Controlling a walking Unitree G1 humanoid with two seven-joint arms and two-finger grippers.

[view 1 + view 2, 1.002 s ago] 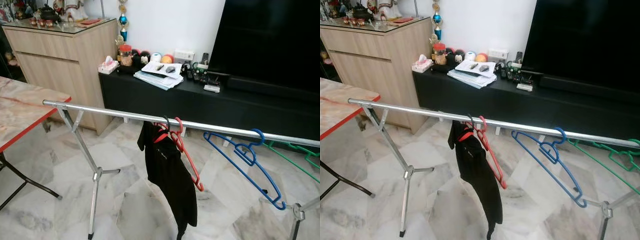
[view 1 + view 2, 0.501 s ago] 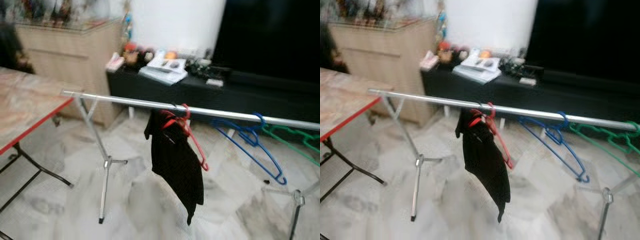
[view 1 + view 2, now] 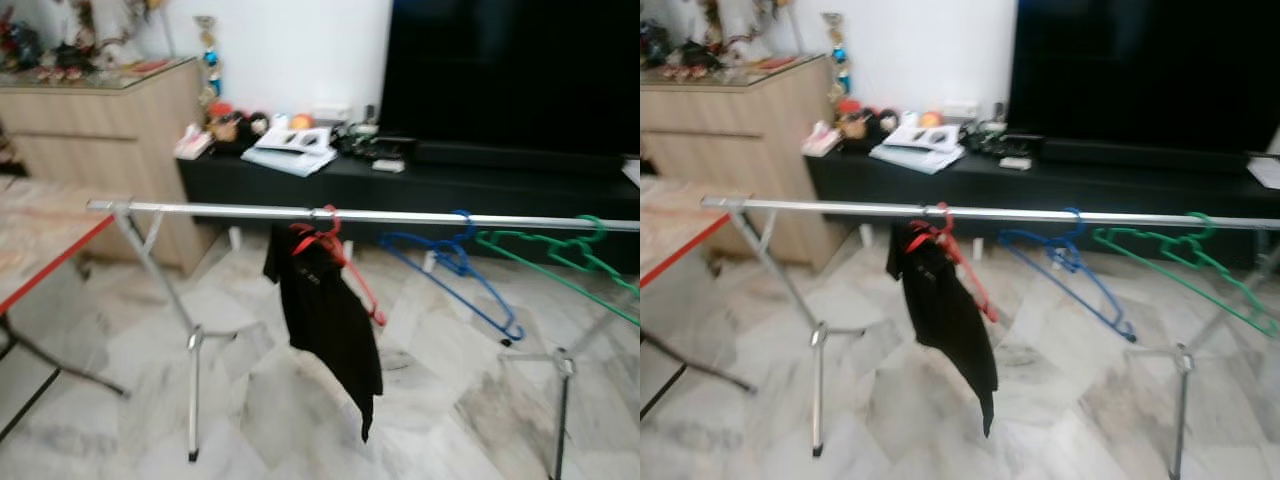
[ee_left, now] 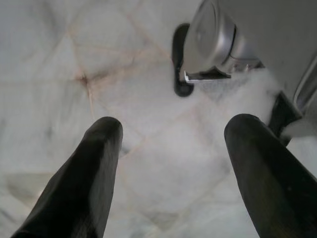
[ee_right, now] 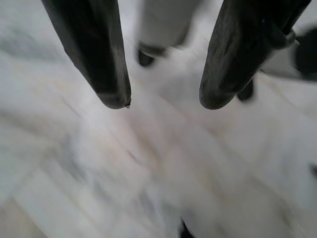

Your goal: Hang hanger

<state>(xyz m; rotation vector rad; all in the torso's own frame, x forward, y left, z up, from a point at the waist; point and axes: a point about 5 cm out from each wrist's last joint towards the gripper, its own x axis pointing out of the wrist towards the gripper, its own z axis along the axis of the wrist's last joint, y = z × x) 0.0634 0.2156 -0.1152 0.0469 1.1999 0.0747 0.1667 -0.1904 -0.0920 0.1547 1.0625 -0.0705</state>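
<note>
A black hanger with a black garment point(image 3: 325, 320) is hung on the silver rail point(image 3: 200, 210), red and blue hangers point(image 3: 455, 270) beside it. Left claw point(image 4: 171, 131) and right claw point(image 5: 161, 101) are held spread over the marble floor point(image 3: 260, 400).

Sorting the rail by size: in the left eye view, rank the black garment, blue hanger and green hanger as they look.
1. black garment
2/3. blue hanger and green hanger: look alike in size, and the green one runs off the picture's edge, so no ranking.

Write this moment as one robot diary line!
black hanger with black garment: on rail | blue hanger: hung | left gripper: open, empty | right gripper: open, empty
</note>
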